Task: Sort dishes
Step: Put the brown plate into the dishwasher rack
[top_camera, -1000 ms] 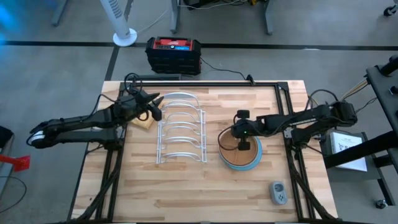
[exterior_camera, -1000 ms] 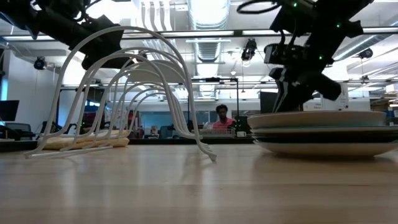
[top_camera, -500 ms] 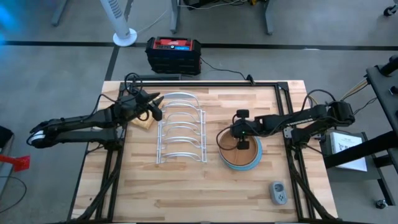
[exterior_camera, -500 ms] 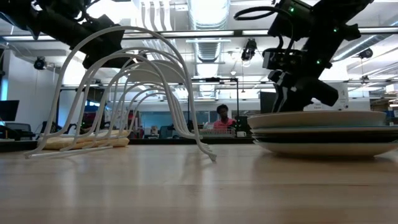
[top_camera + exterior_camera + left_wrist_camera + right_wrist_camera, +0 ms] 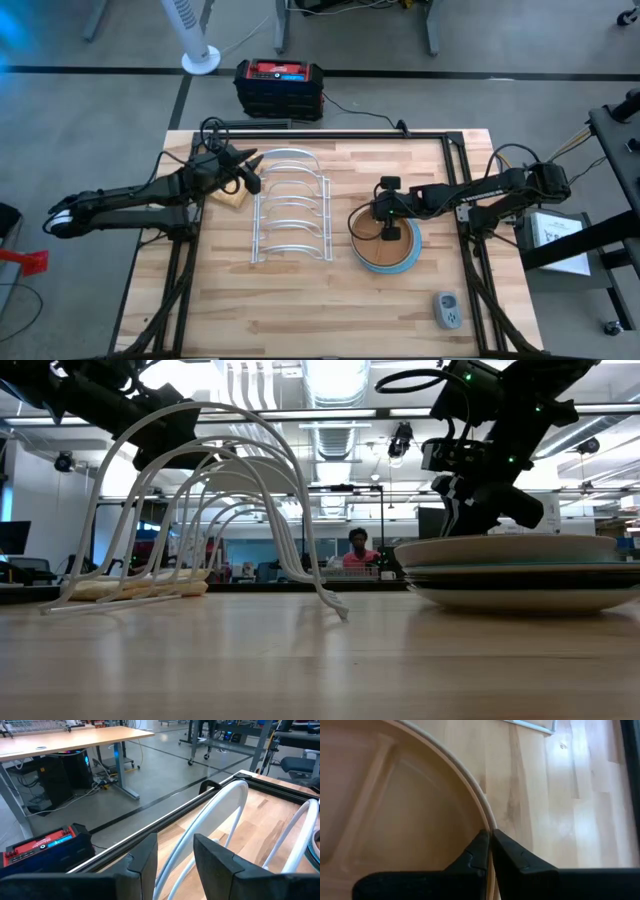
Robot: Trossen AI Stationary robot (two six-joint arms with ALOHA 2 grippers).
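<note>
Right wrist view: right gripper (image 5: 489, 842) pinched tight on the rim of the wooden plate (image 5: 395, 810), one finger inside the rim, one outside, bare tabletop (image 5: 560, 795) beyond. High view: same gripper (image 5: 386, 226) at the far-left edge of the plate stack (image 5: 395, 255), wooden plate on top, a light blue rim showing beneath. Low view: stack (image 5: 520, 575) flat on the table, gripper (image 5: 470, 525) coming down onto it from above. White wire rack (image 5: 290, 215) just left of the stack, all slots bare. Left gripper (image 5: 248, 172) hovering at the rack's far-left corner, fingers (image 5: 145, 862) partly apart, holding nothing, above a tan block (image 5: 228, 198).
</note>
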